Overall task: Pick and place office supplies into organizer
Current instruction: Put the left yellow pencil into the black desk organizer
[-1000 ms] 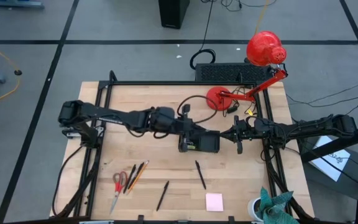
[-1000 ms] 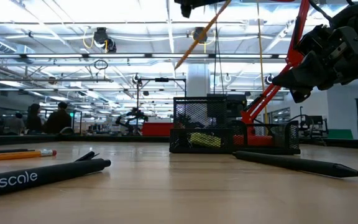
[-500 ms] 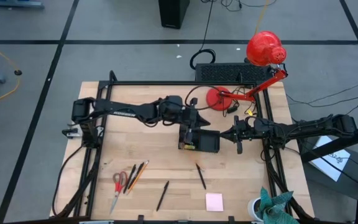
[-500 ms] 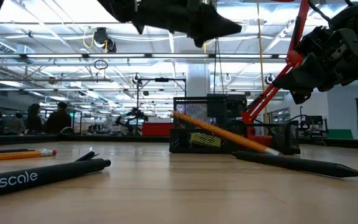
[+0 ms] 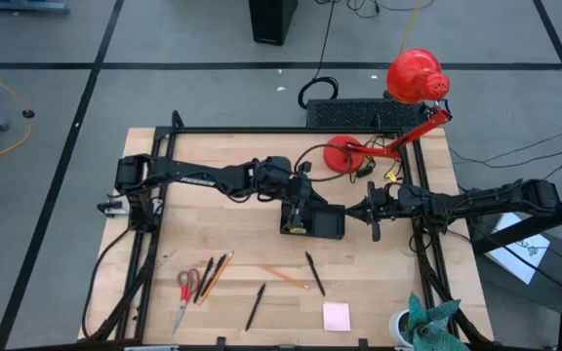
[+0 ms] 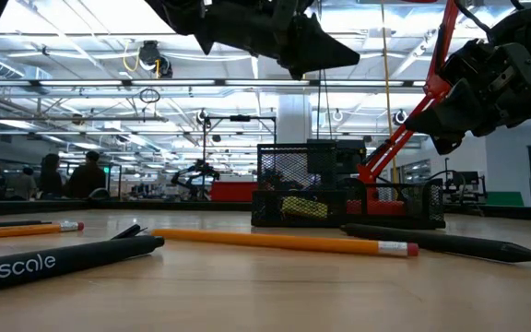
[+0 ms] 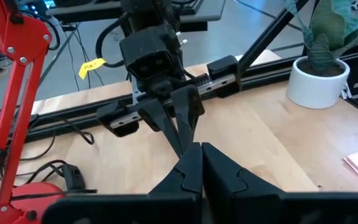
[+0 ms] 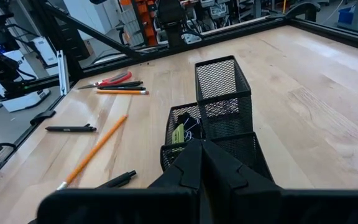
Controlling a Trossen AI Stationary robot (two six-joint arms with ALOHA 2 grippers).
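Just in front of the organizer (image 5: 312,221) lies a loose orange pencil (image 5: 284,276): light, stiff, apt to roll; best pinched mid-shaft. Above the organizer, left gripper (image 5: 299,207) pressed together, empty; beside it, right gripper (image 5: 355,212) likewise.

The only word that can be read is "scale", in white lowercase letters along the barrel of the thick black pen (image 6: 58,265) lying on the wooden table in the low view, just beside the orange pencil with the pink eraser (image 6: 284,243). The small yellow tag (image 7: 91,66) hanging behind the table in the left wrist view bears dark marks too small to read.
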